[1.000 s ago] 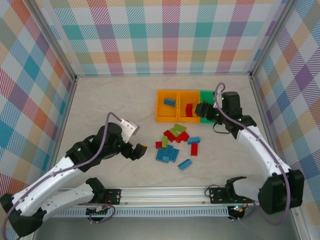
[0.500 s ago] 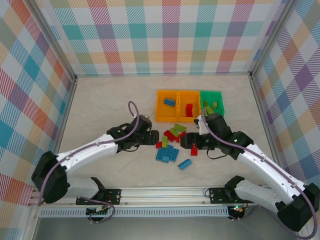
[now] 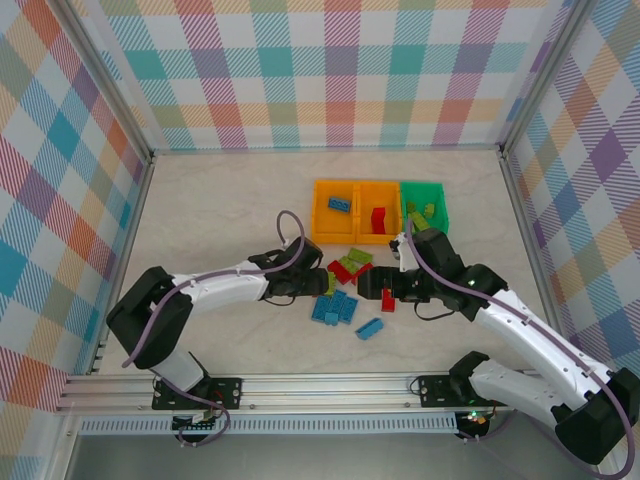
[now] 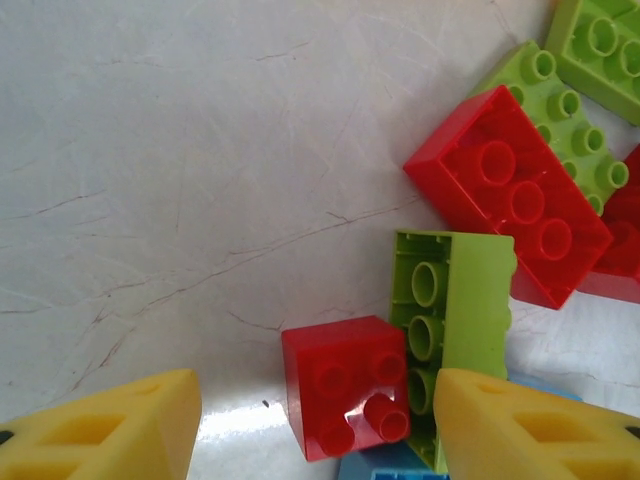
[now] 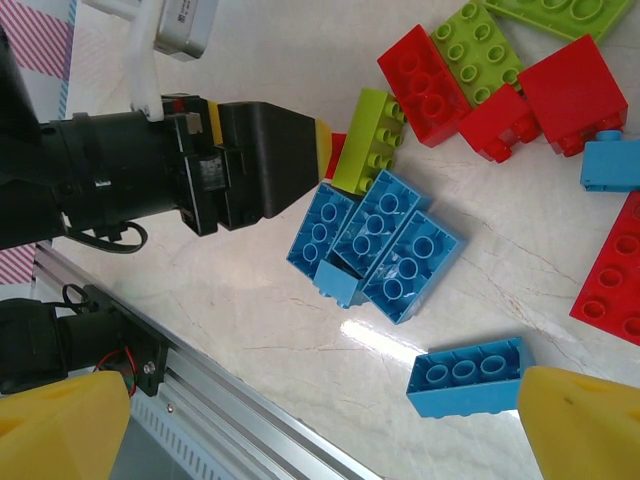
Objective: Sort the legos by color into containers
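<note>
Left hand point(image 4: 315, 428) is low over the table point(image 4: 200, 150), fingers spread wide, gripping nothing. A small red brick point(image 4: 345, 385) sits right between them! Right hand point(image 5: 325, 430) hovers across the pile, its fingers also wide apart and empty, with a blue brick point(image 5: 467, 375) just inside its right finger. The loose legos point(image 3: 350, 285) lie in a tight cluster in front of the bins point(image 3: 315, 212), which already hold a few.

These look like hard, glossy plastic: light and stiff, so nothing to crush, but likely to skate on this smooth table if nudged. The flat side walls are the place to pinch, not the studded top. Here's the catch: that red brick touches a green brick point(image 4: 455, 320) tipped on its side, hollow underside showing. A finger coming in on that side probably shoves the green one or wedges against it. Square, centred closing looks like the safest bet.
</note>
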Robot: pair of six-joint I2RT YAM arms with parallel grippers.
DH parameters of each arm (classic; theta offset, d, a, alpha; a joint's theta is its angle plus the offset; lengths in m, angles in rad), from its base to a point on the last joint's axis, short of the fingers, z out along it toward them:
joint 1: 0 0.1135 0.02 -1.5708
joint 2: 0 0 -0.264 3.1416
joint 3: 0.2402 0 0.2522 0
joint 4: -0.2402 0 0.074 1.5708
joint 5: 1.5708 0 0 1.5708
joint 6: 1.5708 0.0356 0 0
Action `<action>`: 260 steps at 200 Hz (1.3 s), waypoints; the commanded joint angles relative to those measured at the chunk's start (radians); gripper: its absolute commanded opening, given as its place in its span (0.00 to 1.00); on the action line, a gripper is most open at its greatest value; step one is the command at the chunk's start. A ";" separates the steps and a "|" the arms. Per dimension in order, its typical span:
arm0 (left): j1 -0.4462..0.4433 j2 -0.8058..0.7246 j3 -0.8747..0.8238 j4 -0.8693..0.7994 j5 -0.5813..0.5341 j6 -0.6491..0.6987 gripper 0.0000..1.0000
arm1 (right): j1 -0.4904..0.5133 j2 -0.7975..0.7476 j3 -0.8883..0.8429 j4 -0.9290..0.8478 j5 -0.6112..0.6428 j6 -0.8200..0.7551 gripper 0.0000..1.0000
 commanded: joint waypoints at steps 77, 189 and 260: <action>-0.004 0.062 -0.023 0.017 0.000 0.004 0.52 | 0.006 -0.001 -0.015 0.024 0.016 0.017 1.00; 0.010 -0.145 -0.125 0.059 0.027 0.078 0.80 | 0.006 0.044 0.005 0.047 0.008 0.015 1.00; 0.006 -0.015 -0.070 -0.056 -0.077 0.047 0.52 | 0.008 0.026 0.003 0.026 0.017 0.019 1.00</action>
